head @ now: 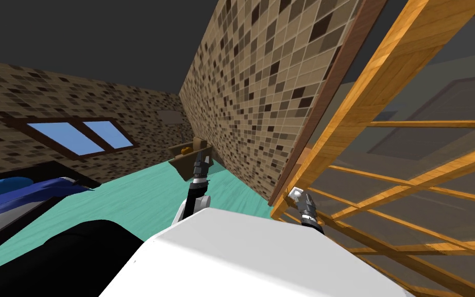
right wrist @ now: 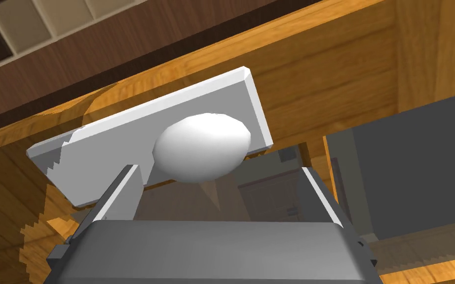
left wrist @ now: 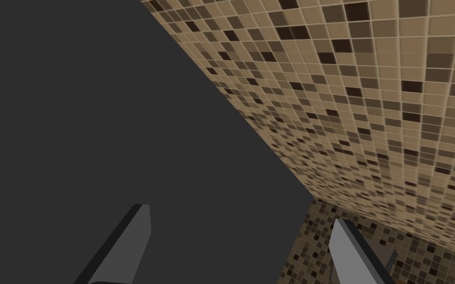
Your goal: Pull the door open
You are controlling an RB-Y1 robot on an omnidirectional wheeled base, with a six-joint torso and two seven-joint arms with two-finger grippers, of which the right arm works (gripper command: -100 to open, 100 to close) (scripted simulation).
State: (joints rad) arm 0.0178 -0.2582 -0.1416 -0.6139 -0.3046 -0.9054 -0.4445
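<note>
Clearly, the glass-paned orange wooden door [head: 386,67] bears a white oval knob [right wrist: 202,147].

Even, flat light around the door [head: 386,77]. Its glass [head: 437,93] hazy grey. Ceiling [head: 102,41] beyond it dim. Wide-lens slant throughout. White knob [right wrist: 202,148] shades grey along one side; plate [right wrist: 103,148] edge jagged.

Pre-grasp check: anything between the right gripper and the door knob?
Nothing visible. The right gripper is open at the white knob, which sits between its fingers, in front of its white plate on the wooden door.
</note>
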